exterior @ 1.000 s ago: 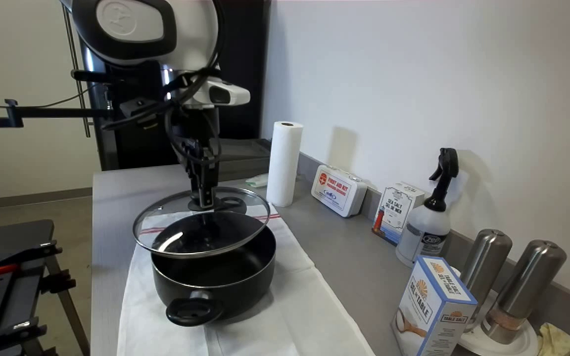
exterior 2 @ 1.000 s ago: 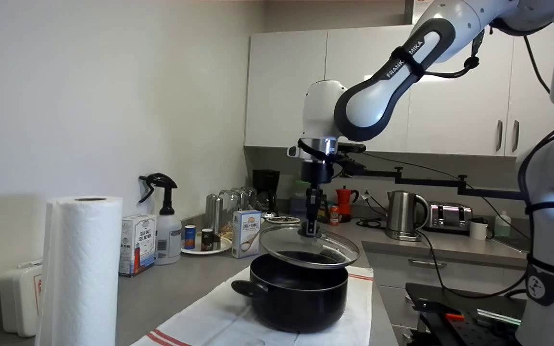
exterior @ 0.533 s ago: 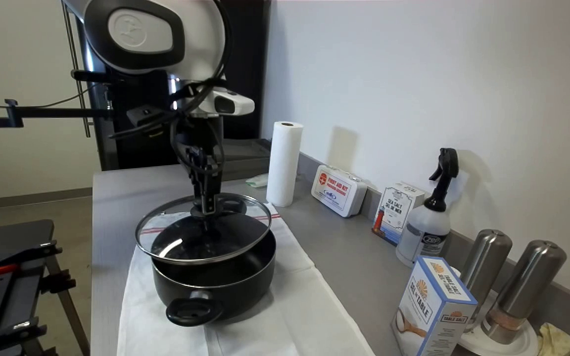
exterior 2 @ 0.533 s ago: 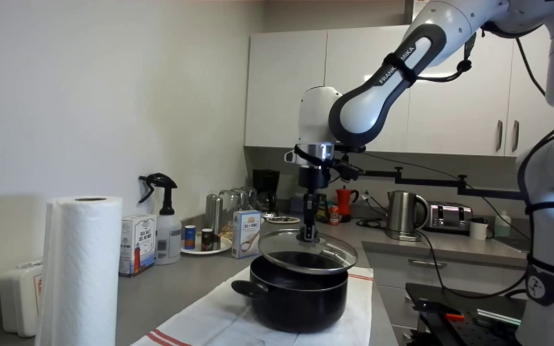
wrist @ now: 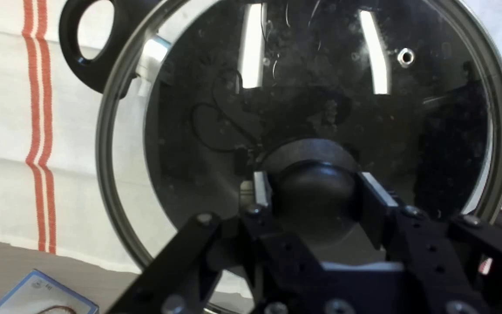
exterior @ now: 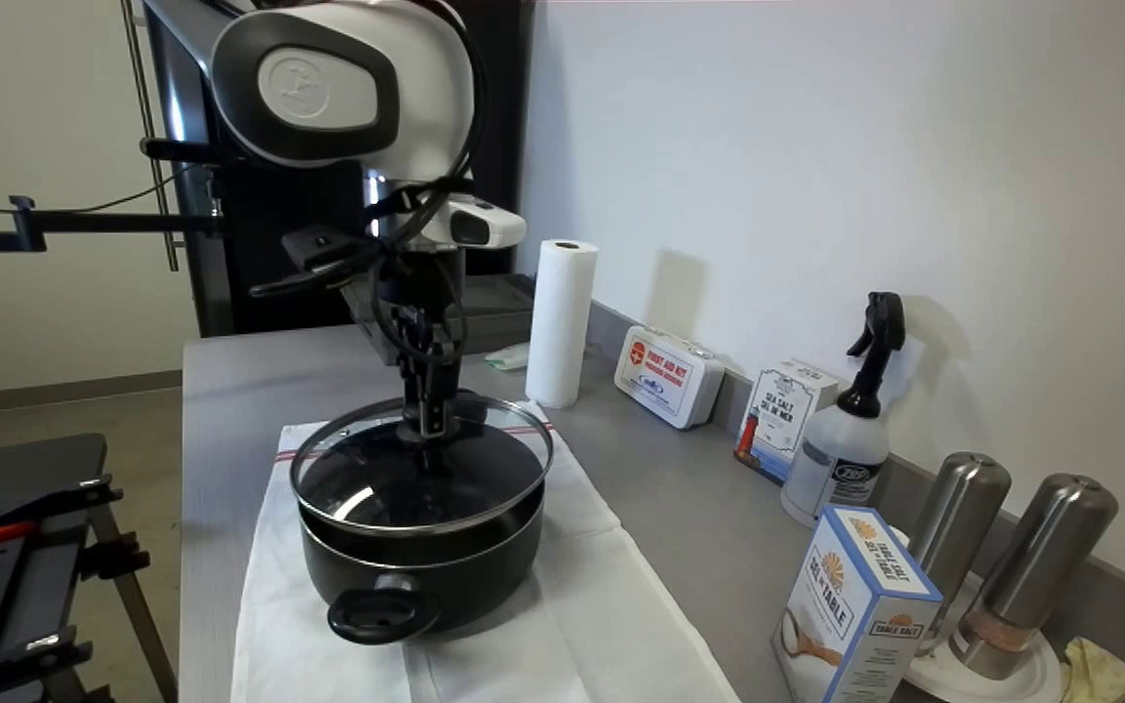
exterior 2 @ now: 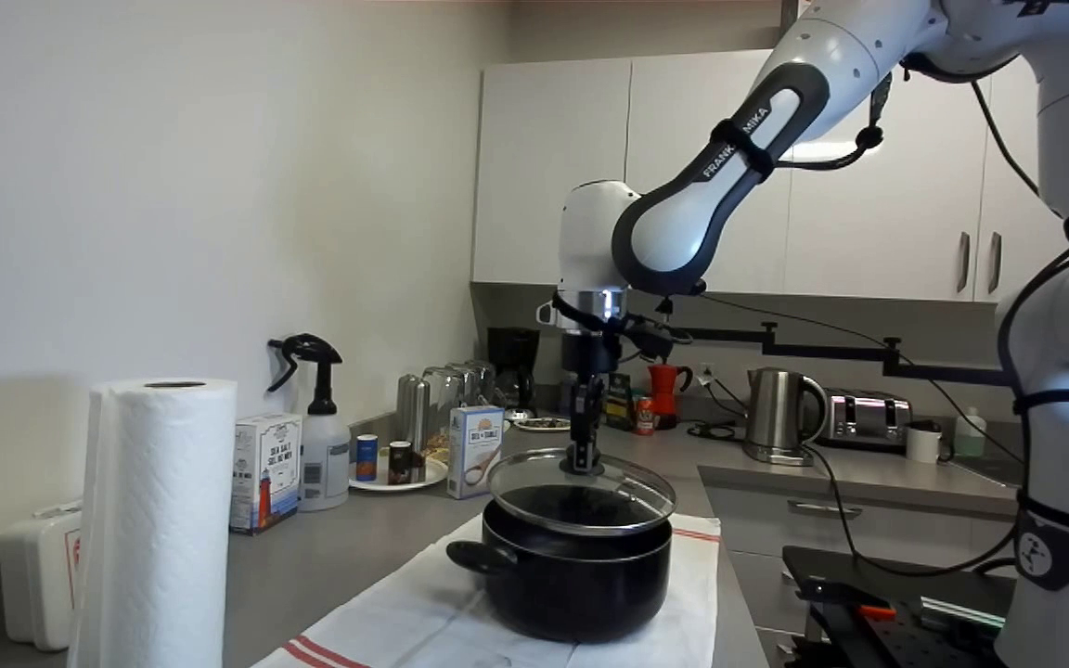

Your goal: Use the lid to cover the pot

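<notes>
The lid [exterior: 367,478] is a glass disc with a metal rim and black knob. It hangs a little above the pot in both exterior views [exterior 2: 534,496], slightly tilted and roughly over the opening, with a gap at the rim. The black pot [exterior: 465,586] stands on a white towel; it also shows in an exterior view [exterior 2: 581,594]. My gripper [wrist: 312,189] is shut on the lid's knob, one finger on each side. In the wrist view the lid [wrist: 320,109] covers most of the pot, whose handle [wrist: 103,76] sticks out at upper left.
The white towel [exterior: 582,625] with red stripes lies under the pot. Along the wall stand a paper towel roll [exterior: 562,322], a first aid kit [exterior: 668,379], salt boxes [exterior: 855,605], a spray bottle [exterior: 836,459] and steel mills [exterior: 1036,566].
The gripper and lid have come down and shifted so the lid lies more fully over the pot. In an exterior view it moved right and down. The pot has not moved.
</notes>
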